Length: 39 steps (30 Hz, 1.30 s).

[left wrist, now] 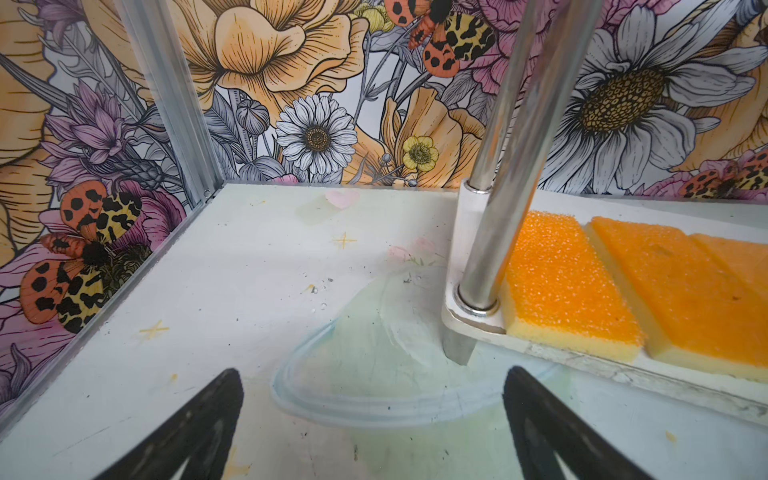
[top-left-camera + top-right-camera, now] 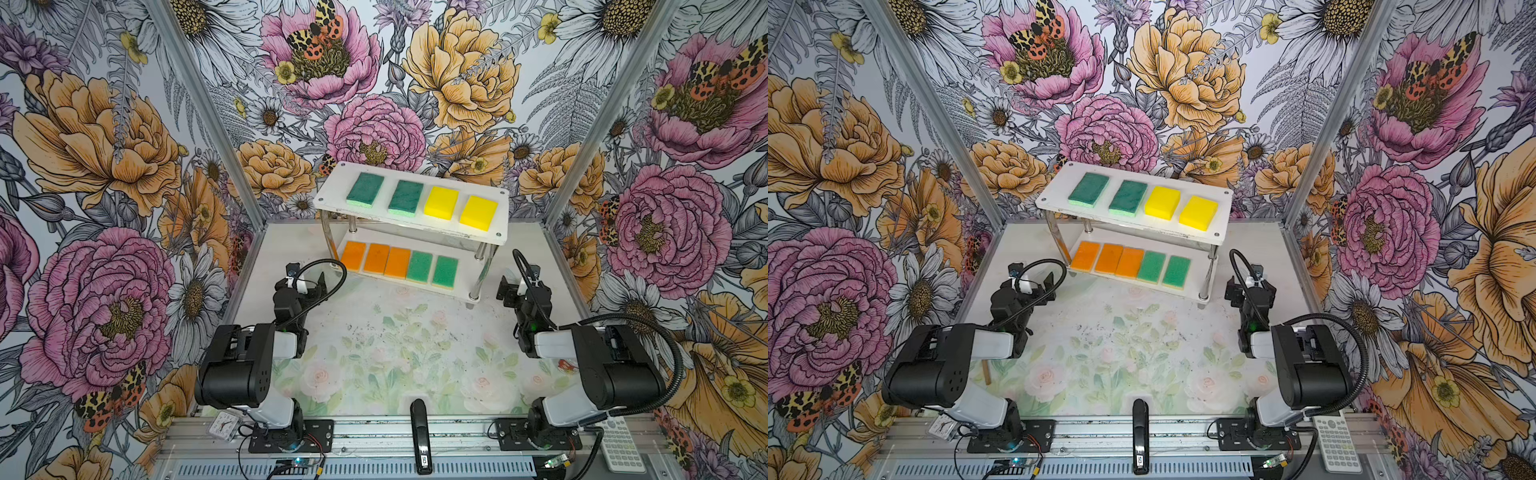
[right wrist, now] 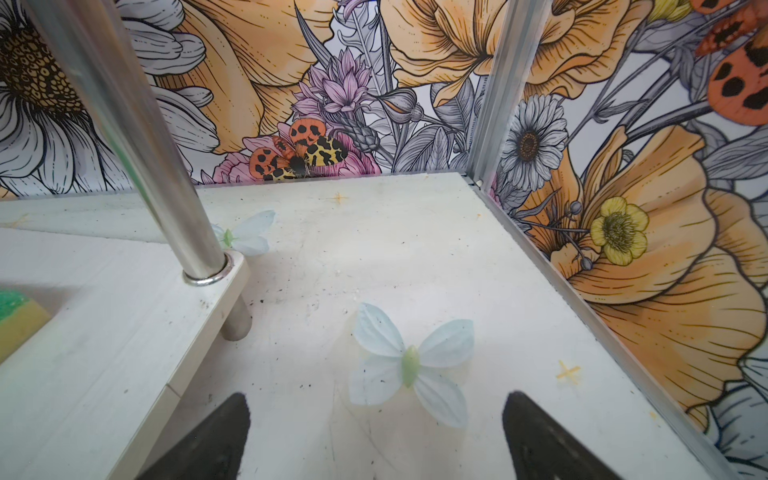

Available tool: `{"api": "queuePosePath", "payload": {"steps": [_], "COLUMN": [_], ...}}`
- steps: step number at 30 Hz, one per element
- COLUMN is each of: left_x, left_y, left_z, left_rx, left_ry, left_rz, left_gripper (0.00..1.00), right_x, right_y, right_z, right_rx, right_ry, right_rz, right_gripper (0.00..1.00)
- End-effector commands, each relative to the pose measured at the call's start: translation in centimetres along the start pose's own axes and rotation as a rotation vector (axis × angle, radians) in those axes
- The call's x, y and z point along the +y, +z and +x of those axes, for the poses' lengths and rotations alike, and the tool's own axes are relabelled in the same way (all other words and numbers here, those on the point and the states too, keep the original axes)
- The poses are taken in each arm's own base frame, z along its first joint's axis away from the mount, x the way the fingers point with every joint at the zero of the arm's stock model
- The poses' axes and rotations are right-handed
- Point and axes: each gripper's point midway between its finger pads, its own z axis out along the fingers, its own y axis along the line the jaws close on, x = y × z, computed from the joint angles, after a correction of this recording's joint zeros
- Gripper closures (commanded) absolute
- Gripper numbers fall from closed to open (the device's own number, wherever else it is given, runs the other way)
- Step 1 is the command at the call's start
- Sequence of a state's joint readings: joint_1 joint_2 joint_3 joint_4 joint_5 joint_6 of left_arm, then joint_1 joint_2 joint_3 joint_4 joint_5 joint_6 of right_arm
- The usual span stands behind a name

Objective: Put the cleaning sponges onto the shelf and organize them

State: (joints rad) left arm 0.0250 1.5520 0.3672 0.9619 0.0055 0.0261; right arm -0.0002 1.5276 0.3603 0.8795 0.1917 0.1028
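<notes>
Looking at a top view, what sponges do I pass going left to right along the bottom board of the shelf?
orange sponge → second orange sponge → third orange sponge → light green sponge → second light green sponge

In the left wrist view the third orange sponge (image 1: 739, 266) is cut off by the frame's edge. The blurred chrome post (image 1: 536, 104) of the shelf (image 1: 465, 324) also runs out of the picture, and in the right wrist view only a soft, out-of-focus corner of a light green sponge (image 3: 16, 316) shows at the frame's edge. In a top view the dial of a small clock (image 2: 224, 424) at the lower left and the keys of a white keypad (image 2: 621, 444) at the lower right are too small to read, and in a top view a brown wooden stick (image 2: 986, 372) at the left is mostly hidden behind the left arm (image 2: 934, 374).
</notes>
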Motion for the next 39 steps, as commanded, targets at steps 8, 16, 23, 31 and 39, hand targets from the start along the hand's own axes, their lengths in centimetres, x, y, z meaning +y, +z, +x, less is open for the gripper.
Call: {"api": "queuePosePath", "payload": {"steps": [8,16,23,31,39], "left_x": [-0.17,0.58,0.30,0.24,0.23], "left_y": [0.20,0.14,0.12,0.15,0.14], "left_z": [0.06,0.02,0.02,0.02,0.05], "left_rx": [0.013,0.008,0.007,0.007,0.009], "left_ry": [-0.014,-0.029,-0.019,-0.018,-0.017], "left_rz": [0.030,-0.016,-0.010,-0.007,-0.006], "left_gripper": [0.01,0.01,0.01,0.01,0.01], "right_x": [-0.11,-0.12,-0.13,-0.12,-0.12], "right_y": [0.45,0.43,0.38,0.41,0.43], "right_z": [-0.85,-0.79,-0.87,-0.93,-0.85], "right_rx": [-0.018,-0.017,-0.020,-0.021,-0.019], "right_ry": [-0.002,-0.003,-0.003,-0.003,-0.003], "right_rz": [0.012,0.013,0.013,0.013,0.013], "right_gripper": [0.00,0.00,0.00,0.00,0.00]}}
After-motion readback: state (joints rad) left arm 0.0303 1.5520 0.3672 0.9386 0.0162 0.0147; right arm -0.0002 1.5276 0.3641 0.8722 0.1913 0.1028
